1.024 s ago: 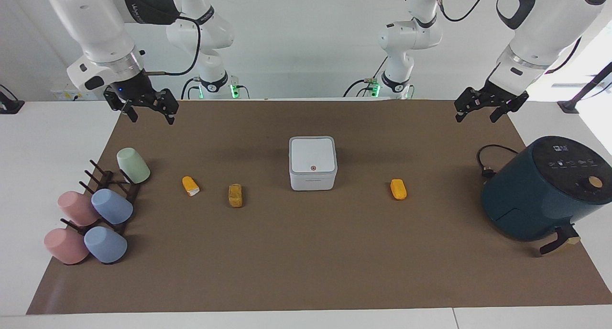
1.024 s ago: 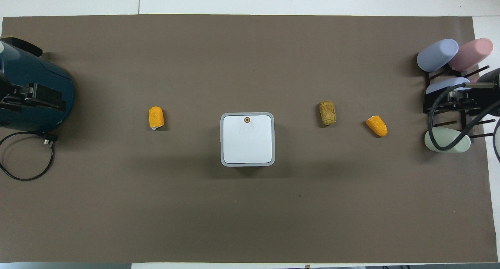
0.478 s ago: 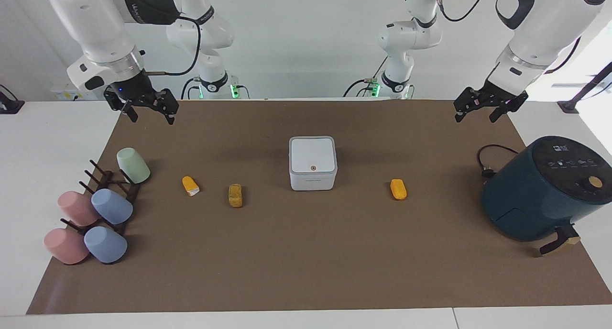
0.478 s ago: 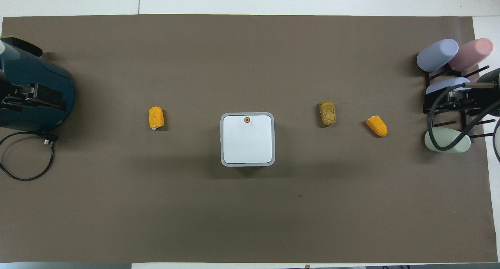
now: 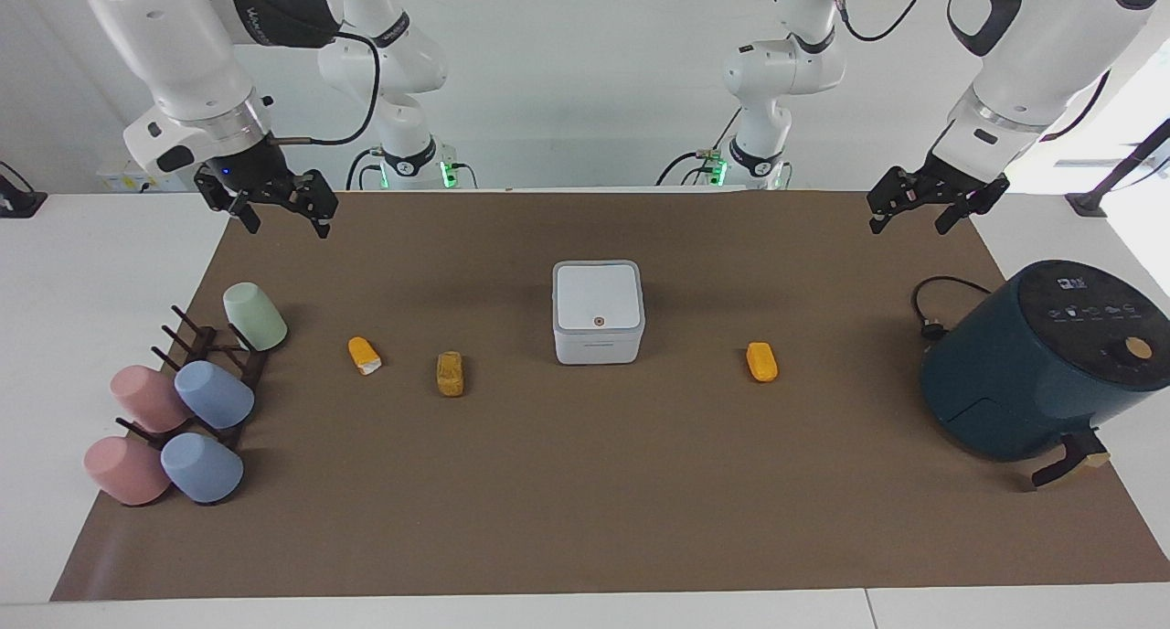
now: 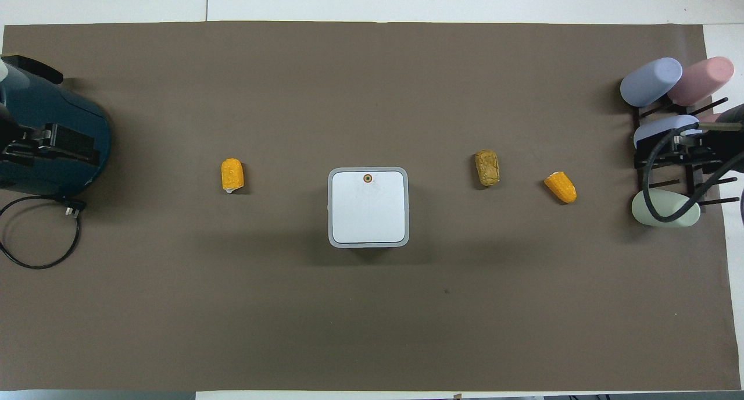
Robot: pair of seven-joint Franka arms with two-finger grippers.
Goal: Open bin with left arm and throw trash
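- Fingers point(image 5: 320, 216) of the right gripper point(image 5: 285, 219) are spread wide and hold nothing. Take the bin as the middle of a clock in the facing view: this gripper is at 10 o'clock, up in the air over the corner of the flat brown table mat point(image 5: 585, 519). It has slid a tiny bit out toward the table's end since a second ago. I think this arm is just waiting.
- Pastel plastic cups point(image 5: 215, 394) lie on a dark rack at 8 o'clock. They have not moved.
- Two bits of trash lie on the mat at 9 o'clock: a small orange piece with a white end point(image 5: 364, 356) and a browner crumbly piece point(image 5: 450, 374). Both are where they were.
- The small white square plastic bin point(image 5: 598, 311) sits in the middle of the mat. Its flat lid is shut, and its tiny red round button point(image 5: 599, 321) has not been pushed.
- A third small orange piece point(image 5: 761, 361) lies at 3 o'clock, well apart from the bin.
- The left gripper point(image 5: 909, 222) is at 2 o'clock, in the air over the mat's edge. Its fingers are wide too and hold nothing. It has hardly moved.
- A big dark teal round air fryer point(image 5: 1042, 364) stands at 4 o'clock.
- So almost nothing has changed. I think the job has only just begun: the left arm must reach the lid first.
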